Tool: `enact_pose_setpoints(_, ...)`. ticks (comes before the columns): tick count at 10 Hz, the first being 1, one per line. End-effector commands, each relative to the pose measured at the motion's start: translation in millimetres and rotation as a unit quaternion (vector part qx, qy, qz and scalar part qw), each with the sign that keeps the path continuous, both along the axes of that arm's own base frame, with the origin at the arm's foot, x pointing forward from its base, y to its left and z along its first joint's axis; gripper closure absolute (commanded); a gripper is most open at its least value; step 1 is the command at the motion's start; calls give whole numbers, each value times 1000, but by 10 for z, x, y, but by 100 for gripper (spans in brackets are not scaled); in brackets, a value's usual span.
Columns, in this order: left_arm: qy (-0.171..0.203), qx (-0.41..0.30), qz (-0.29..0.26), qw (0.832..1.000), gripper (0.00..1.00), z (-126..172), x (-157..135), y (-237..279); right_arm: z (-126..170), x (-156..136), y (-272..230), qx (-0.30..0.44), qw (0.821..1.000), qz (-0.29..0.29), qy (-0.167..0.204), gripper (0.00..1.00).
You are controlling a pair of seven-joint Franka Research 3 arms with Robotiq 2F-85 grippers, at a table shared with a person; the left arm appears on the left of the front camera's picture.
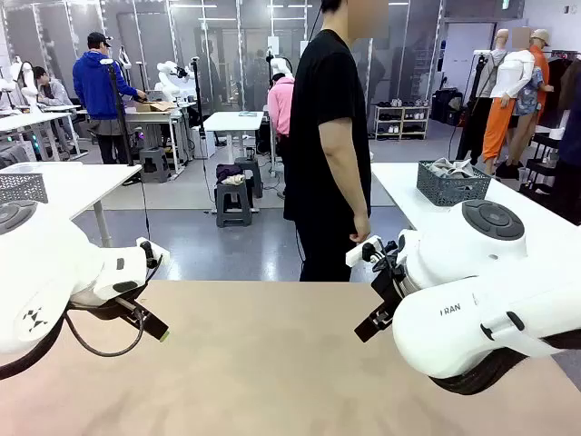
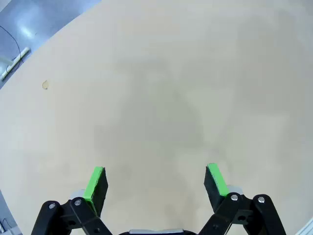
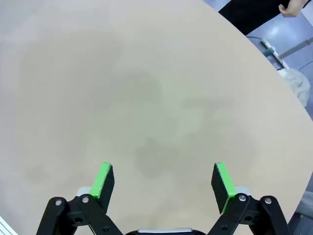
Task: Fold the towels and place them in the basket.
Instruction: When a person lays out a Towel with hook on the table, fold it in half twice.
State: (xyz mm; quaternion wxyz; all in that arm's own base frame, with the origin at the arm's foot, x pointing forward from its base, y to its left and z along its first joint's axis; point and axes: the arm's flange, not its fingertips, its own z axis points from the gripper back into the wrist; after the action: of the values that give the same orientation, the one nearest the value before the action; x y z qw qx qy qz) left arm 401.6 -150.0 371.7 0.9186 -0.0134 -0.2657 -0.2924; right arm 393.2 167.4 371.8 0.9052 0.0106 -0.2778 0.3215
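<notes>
- Table (image 2: 156,73): flat, matte tan top, smooth, with faint darker blotches. A small brownish mark (image 2: 45,84) sits near its edge in the left wrist view.
- Left gripper (image 2: 156,178): black linked fingers faced with bright green pads (image 2: 96,182). The jaws are spread wide and released, grasping nothing, and hover over bare tabletop.
- Right gripper (image 3: 161,180): same build. The fingers are released and wide apart, holding nothing, above bare tabletop.
- Basket (image 1: 451,189): dark charcoal, rectangular, with open lattice walls. It stands on a white side table (image 1: 399,186) at the right, off the tan table and well apart from both grippers.
- Towels (image 1: 451,167): crumpled grey and whitish cloth heaped in the basket, rising above its rim. Their number cannot be told.
- Edges: the tan table's far edge runs straight across the front view. In both wrist views it shows as a curved line, with blue-grey floor (image 2: 29,24) beyond.
- Person (image 1: 327,136): in black, standing at the far edge between the arms. One hand (image 1: 361,229) hangs at the side, apart from the grippers.
- Open room: a broad stretch of bare tan surface lies between the two arms.
</notes>
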Motion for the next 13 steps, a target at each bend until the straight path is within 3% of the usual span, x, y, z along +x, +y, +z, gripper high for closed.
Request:
enact_pose_setpoints(1,0,0,0,1000,0,0,-1,-2,0,0,0,0,1000,0,0,0)
enact_pose_setpoints(13,0,0,0,1000,0,0,-1,-2,0,0,0,0,1000,0,0,0)
